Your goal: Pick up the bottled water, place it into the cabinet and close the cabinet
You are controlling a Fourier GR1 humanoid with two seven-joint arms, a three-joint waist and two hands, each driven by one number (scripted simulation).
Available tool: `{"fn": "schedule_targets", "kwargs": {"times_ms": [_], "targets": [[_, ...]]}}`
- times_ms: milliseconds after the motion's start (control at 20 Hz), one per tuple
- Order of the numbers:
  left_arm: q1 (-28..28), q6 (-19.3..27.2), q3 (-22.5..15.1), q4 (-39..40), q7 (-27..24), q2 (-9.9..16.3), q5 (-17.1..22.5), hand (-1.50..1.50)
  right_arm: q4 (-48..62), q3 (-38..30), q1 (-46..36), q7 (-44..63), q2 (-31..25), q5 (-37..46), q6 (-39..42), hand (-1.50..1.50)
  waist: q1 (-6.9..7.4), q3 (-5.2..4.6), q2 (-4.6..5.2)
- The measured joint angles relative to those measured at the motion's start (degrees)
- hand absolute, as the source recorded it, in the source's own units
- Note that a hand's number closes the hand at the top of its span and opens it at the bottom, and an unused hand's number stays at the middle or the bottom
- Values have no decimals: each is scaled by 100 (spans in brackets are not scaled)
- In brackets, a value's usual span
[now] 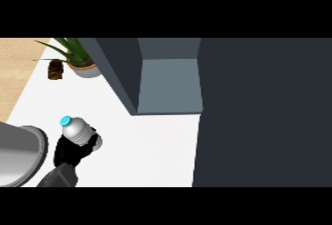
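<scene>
The bottled water [78, 130], clear with a light blue cap, stands tilted slightly left over the white counter [156, 145] at the lower left. My left hand [69, 152] comes in from the lower edge and is curled round the bottle's lower part, its base showing past the fingers. The dark grey cabinet [170, 83] stands up and to the right of the bottle, its lighter inside showing. Its open door [262, 112] is a large dark panel filling the right side. My right hand does not show.
A potted green plant [76, 59] and a small brown object [55, 70] stand at the counter's far left corner. A large rounded silver-grey object [19, 154] fills the left edge beside my hand. Light wood floor [16, 66] lies beyond the counter's left edge.
</scene>
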Motion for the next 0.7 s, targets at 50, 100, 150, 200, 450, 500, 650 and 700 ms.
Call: {"fn": "schedule_targets", "kwargs": {"times_ms": [50, 100, 150, 200, 450, 500, 650, 700], "targets": [[9, 31, -26, -19, -30, -16, -19, 150, 32, 7, 17, -32, -2, 0, 5, -150, 3, -1, -3], [-26, 110, -31, 3, -80, -46, -35, 150, 4, 13, 48, -44, -10, -10, 9, -150, -1, 1, -1], [-35, 139, -34, -10, -78, -52, -28, 150, 113, 9, 73, -161, -6, 10, 34, -150, 2, -4, -2], [-5, 88, -63, -31, -72, -24, -47, 150, 120, -46, 14, -105, -19, -45, 26, -150, 9, -6, -1], [128, -181, -376, -200, -24, -22, -301, 150, 193, 14, -5, -188, 9, 39, 4, -150, 22, -7, -7], [141, -251, -424, -235, 31, -11, -328, 150, 197, 75, -34, -166, 49, 99, -47, -150, 27, -10, -7], [130, -407, -468, -308, 180, -4, -314, 150, 181, 4, -30, -136, -4, 29, -34, -150, 32, -14, -7], [187, -452, -481, -386, 229, -24, -290, 150, 229, -85, -86, -129, -28, -39, -14, -150, 47, -13, -10]]}}
